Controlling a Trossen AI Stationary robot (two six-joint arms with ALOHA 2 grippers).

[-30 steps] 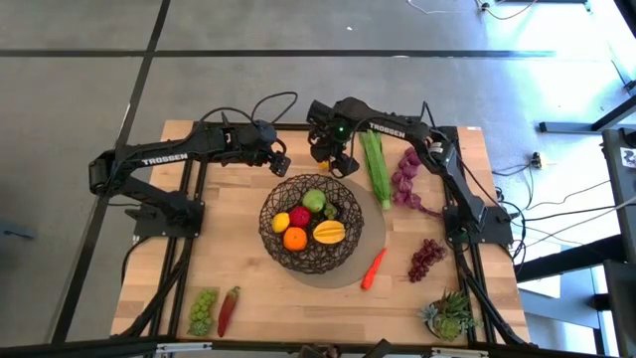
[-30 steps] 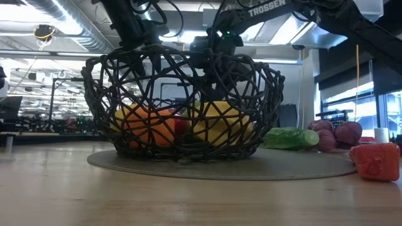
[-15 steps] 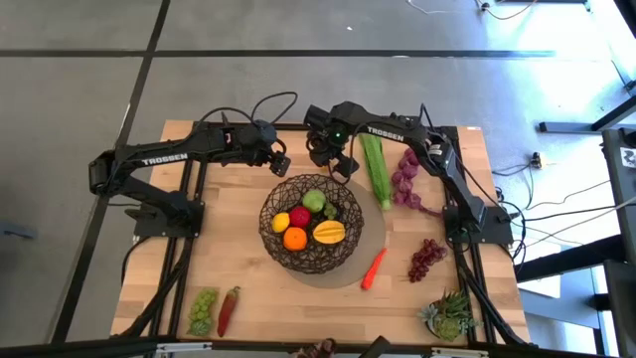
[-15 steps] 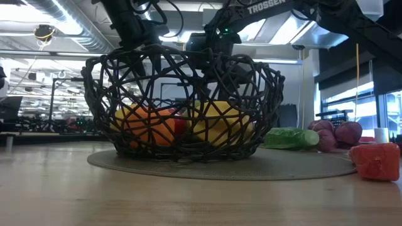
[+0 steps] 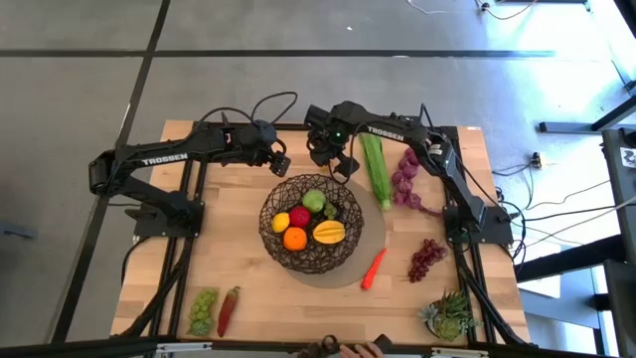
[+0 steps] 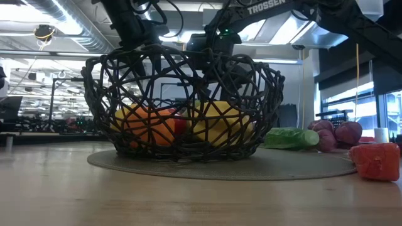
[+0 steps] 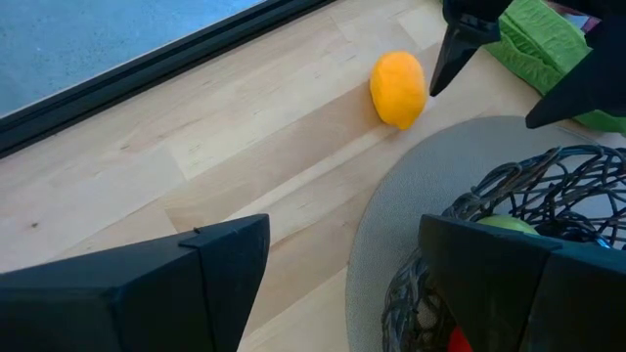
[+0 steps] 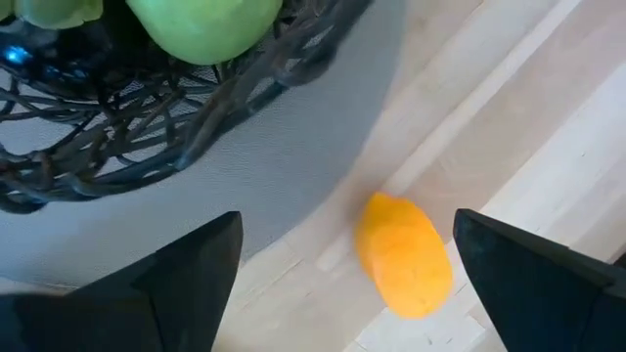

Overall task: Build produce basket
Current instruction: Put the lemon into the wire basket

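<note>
Basket (image 5: 311,222) of dark wire mesh at table centre in the high view, on a grey round mat (image 5: 370,235). Inside: orange (image 5: 294,239), lemon (image 5: 281,222), red apple (image 5: 300,214), green apple (image 5: 314,200), mango (image 5: 329,233). Left gripper (image 5: 282,163) just off the basket's far-left rim, fingers apart, nothing between them. Right gripper (image 5: 334,165) just off the far rim, fingers spread wide, empty. Long green leafy stalk (image 5: 375,169) right of it, dark purple produce (image 5: 405,179) beside that. Carrot (image 5: 373,268) at the mat's near-right edge, purple grapes (image 5: 426,258) further right, succulent plant (image 5: 450,314) at the near-right corner. Green grapes (image 5: 204,309) and red chilli (image 5: 228,309) side by side near the near-left corner.

Low view: basket (image 6: 182,103) filling the middle, orange and yellow fruit behind the mesh, both arms dropping in behind its rim. Green stalk (image 6: 290,137) and purple produce (image 6: 336,135) to the right, a blurred red-orange piece (image 6: 375,161) close to the lens.

Left wrist view: own fingers (image 7: 166,293) parted and bare. Small orange-yellow fruit (image 7: 398,88) on the bare wood just beyond the mat's edge, the right gripper's dark fingertip (image 7: 458,44) poised just beside it.

Right wrist view: own fingers (image 8: 181,274) wide apart, the same fruit (image 8: 406,254) on the wood between them, untouched, just off the mat. Green apple (image 8: 205,24) visible through the mesh.
</note>
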